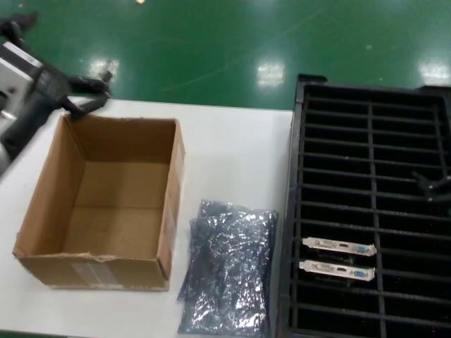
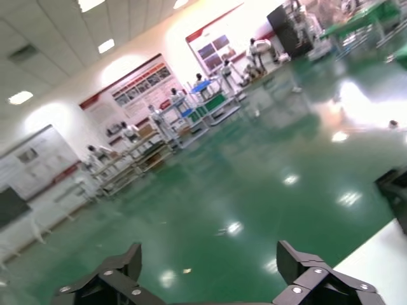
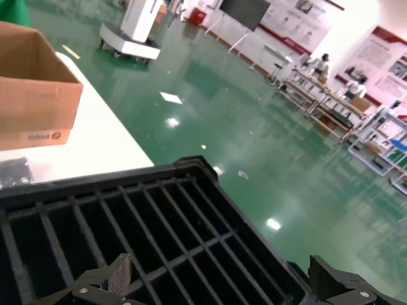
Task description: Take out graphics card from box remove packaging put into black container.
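On the white tabletop [image 1: 232, 162], seen from your head camera, the black container [image 1: 372, 211] fills the right side, its near and right edges running out of view. Two graphics cards [image 1: 339, 247] stand on edge in adjacent slots of its nearer half, silver brackets upward, each showing a white and a blue port; the remaining slots you can see hold nothing. The box [image 1: 106, 204] sits at the left, open-topped, and you see only bare cardboard inside. Between box and container lies the packaging [image 1: 229, 271], crinkled silvery bags overlapping flat, just beside the box's right wall and close to the container's left rim. A bare strip of tabletop runs beyond the bags to the far edge, where the green floor [image 1: 211, 49] begins.

The left tool [image 1: 88, 95] hovers just past the box's far left corner, fingers spread and empty; your left wrist camera shows only those two finger tips [image 2: 305, 273] against the factory hall, with a corner of tabletop. The right tool [image 1: 431, 184] appears in the head view as a dark blur over the container's right side. Your right wrist camera adds what the head view lacks: its fingers [image 3: 105, 283] spread apart, holding nothing, above the far slots, with the box's wall beyond.
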